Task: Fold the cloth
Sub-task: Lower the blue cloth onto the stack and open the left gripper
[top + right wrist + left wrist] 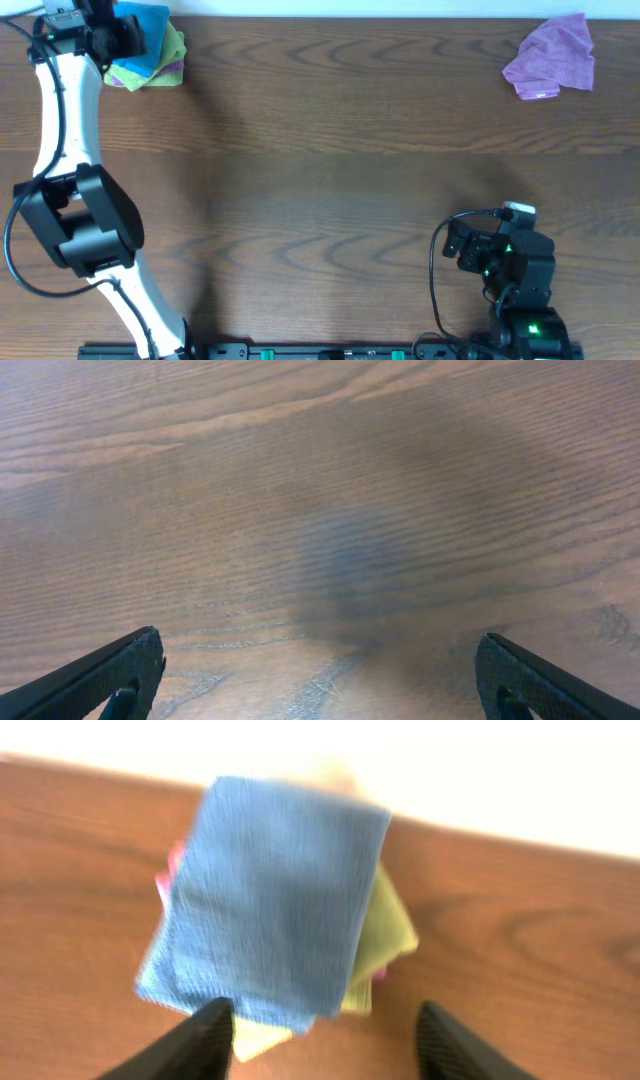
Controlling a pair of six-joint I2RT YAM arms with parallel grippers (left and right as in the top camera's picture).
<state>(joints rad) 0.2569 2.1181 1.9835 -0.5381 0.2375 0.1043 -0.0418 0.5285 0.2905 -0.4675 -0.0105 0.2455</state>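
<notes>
A folded blue cloth (275,900) lies on top of a stack of folded cloths (150,55) at the table's far left corner, with a yellow cloth (385,935) and a pink edge under it. My left gripper (325,1045) is open and empty, high above the near edge of the stack; in the overhead view it (105,35) hovers at the stack's left side. A crumpled purple cloth (552,58) lies at the far right. My right gripper (320,680) is open and empty over bare wood near the front right (470,245).
The table's back edge (500,830) runs just behind the stack. The brown wooden table (340,180) spreads between the stack and the purple cloth. The right arm's base (530,320) sits at the front edge.
</notes>
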